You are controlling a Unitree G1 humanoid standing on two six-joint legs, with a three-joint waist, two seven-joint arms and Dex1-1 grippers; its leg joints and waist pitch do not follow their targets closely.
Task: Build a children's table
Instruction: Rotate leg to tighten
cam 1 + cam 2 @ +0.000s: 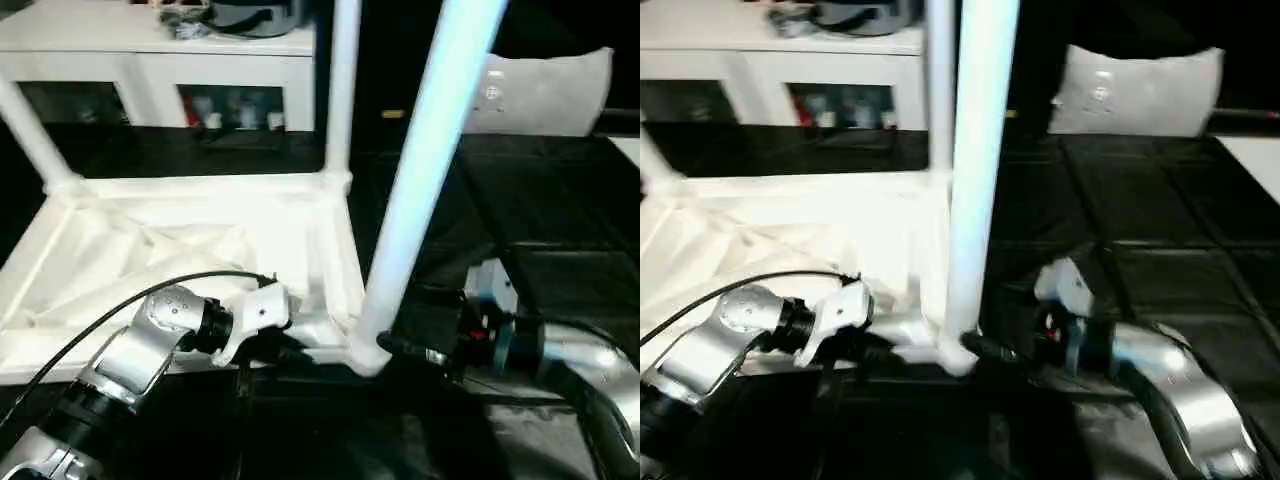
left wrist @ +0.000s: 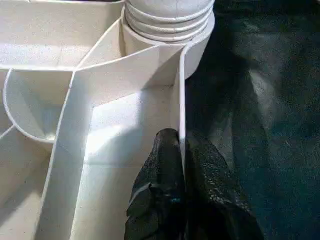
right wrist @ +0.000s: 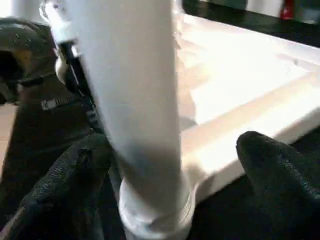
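So the biggest thing here is the one table top (image 1: pixel 190 240), lying upside down on the dark floor (image 1: pixel 560 200) with its ribbed underside facing up, stretching away from both claws. I'm counting three legs standing up in its corner sockets: the near leg (image 1: pixel 425 170) rising right between the two claws, a far leg (image 1: pixel 340 90) behind it, and a far left leg (image 1: pixel 30 130) leaning off toward the edge. Beyond the table there's one white cabinet (image 1: pixel 160 50) with stuff on its shelves, and one pale pillow (image 1: pixel 545 90) lying way past the right claw. The left gripper (image 2: pixel 182 155) is pinching the thin side wall of the table top just short of the near corner socket, one finger inside the rim and one outside, squeezed tight on it. The right gripper (image 3: pixel 170 165) is sitting wide open with the base of the near leg between its fingers (image 3: pixel 75 175), not touching either one as far as I can tell. The left wrist view is showing the ridged collar (image 2: pixel 167 20) where that leg goes into its socket, which the head views are blurring out, while the head views are giving the other two legs.
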